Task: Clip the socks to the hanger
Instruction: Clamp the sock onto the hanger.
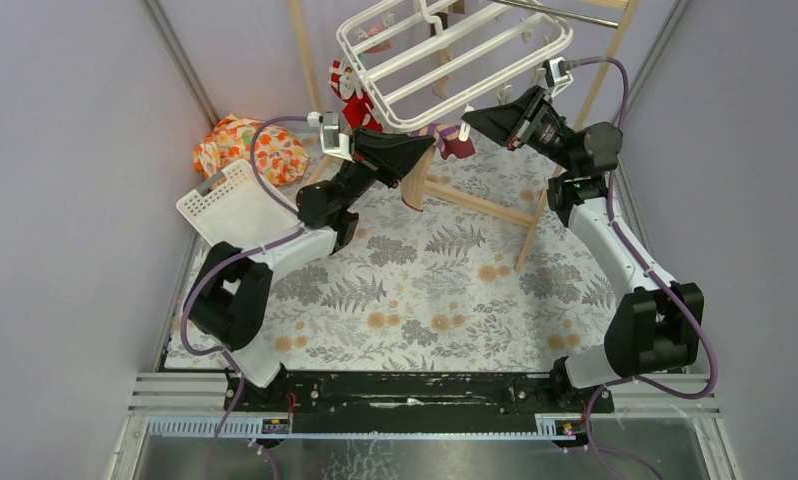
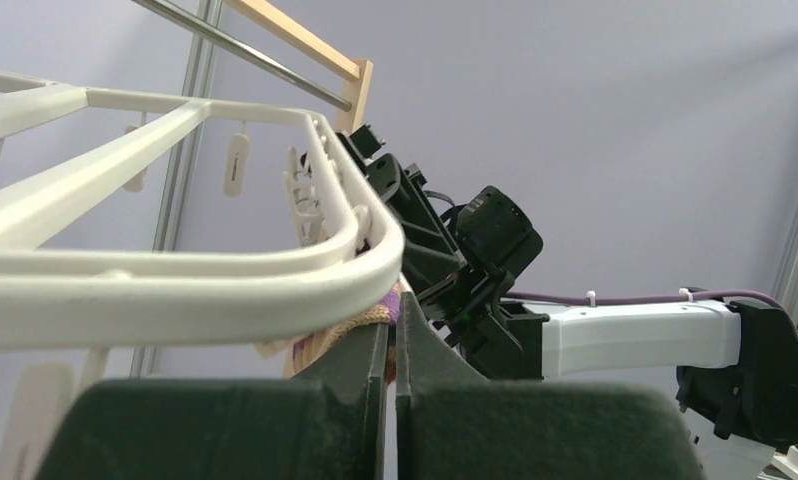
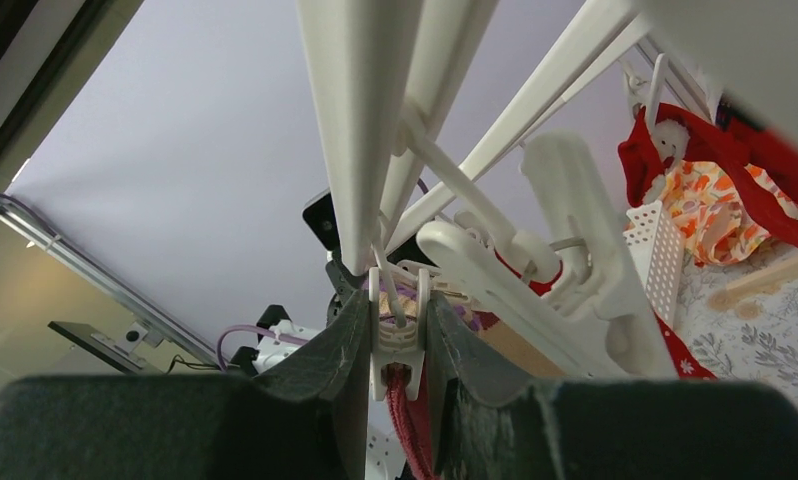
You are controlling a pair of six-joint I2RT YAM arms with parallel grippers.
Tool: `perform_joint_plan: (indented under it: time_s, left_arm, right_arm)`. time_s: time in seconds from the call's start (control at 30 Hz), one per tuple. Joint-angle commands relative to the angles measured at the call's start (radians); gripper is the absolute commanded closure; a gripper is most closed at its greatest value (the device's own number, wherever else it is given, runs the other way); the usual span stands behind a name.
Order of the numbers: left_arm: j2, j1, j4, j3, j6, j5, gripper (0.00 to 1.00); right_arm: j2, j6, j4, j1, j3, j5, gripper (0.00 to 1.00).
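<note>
The white grid hanger point(image 1: 455, 55) hangs tilted from the wooden rack. My left gripper point(image 1: 427, 152) is shut on the purple-and-maroon striped sock point(image 1: 415, 188), holding its top edge up under the hanger's near rim point(image 2: 225, 285). The sock's knit edge shows above the fingers point(image 2: 360, 322). My right gripper point(image 1: 472, 122) is shut on a dangling white clip point(image 3: 397, 345), squeezing it between both fingers. The sock's maroon edge point(image 3: 407, 425) sits in the clip's mouth. A red festive sock point(image 1: 351, 95) hangs from the hanger's far left side, and it also shows in the right wrist view point(image 3: 695, 150).
An orange floral bundle point(image 1: 250, 148) and a white slotted basket point(image 1: 230, 205) lie at the back left. The wooden rack's legs point(image 1: 480, 205) cross the floral mat behind the grippers. Grey walls close in on both sides.
</note>
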Motion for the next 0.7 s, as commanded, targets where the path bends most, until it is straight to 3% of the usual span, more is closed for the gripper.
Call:
perform_joint_plan:
  time_s: [0.0,0.2,0.47,0.6,0.67]
  left_arm:
    - [0.010,-0.014,0.062,0.057,0.012,-0.021,1.00]
    - [-0.010,-0.026,0.061,0.056,0.020,-0.016,1.00]
    - [-0.014,-0.026,0.061,0.033,0.026,-0.022,1.00]
    - [-0.018,-0.027,0.061,0.016,0.027,-0.023,1.00]
    - [-0.023,-0.027,0.061,0.003,0.030,-0.027,1.00]
  right_arm:
    - [-0.037,-0.074,-0.058,-0.002,0.002,-0.061,1.00]
    - [-0.060,-0.163,-0.161,-0.002,0.017,-0.043,1.00]
    - [-0.039,-0.093,-0.077,-0.002,0.020,-0.058,0.99]
    - [-0.038,-0.090,-0.065,-0.002,0.023,-0.062,0.60]
    - [-0.037,-0.090,-0.060,-0.002,0.025,-0.063,0.47]
